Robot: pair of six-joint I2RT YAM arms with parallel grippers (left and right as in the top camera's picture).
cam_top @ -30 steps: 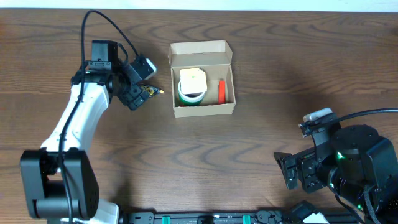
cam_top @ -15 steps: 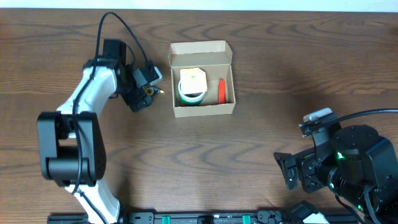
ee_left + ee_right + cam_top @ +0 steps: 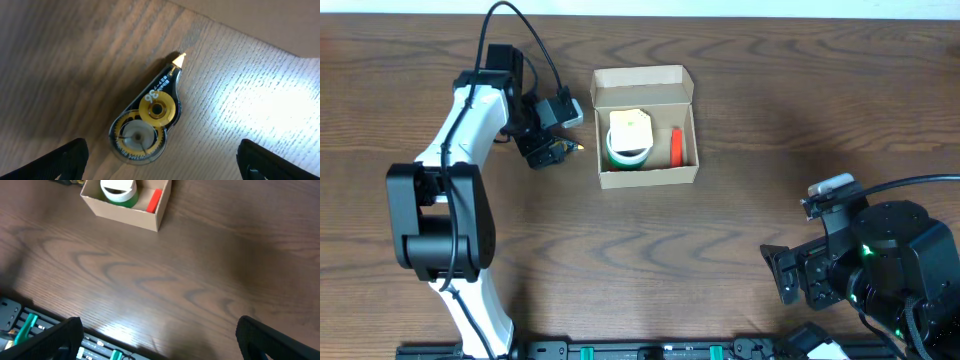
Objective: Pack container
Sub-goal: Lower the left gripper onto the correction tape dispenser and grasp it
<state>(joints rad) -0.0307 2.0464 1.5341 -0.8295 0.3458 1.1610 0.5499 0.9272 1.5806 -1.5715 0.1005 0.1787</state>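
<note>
Left end effector (image 3: 161,159) edged closer | container (image 3: 648,178) tan cardboard, flap open

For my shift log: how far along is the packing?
Done: a green-and-white tape roll and a red item sit in the open container. In hand: the open left gripper hovers over the correction tape dispenser beside it. Left: probably boxing that, closing the lid.

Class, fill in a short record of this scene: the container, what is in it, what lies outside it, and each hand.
Container: tan cardboard, lid flap open
Inside: green-and-white tape roll, red item
Outside: correction tape dispenser, lying beside the container
Left hand: open, over the dispenser
Right hand: open, empty, far from the container
</note>
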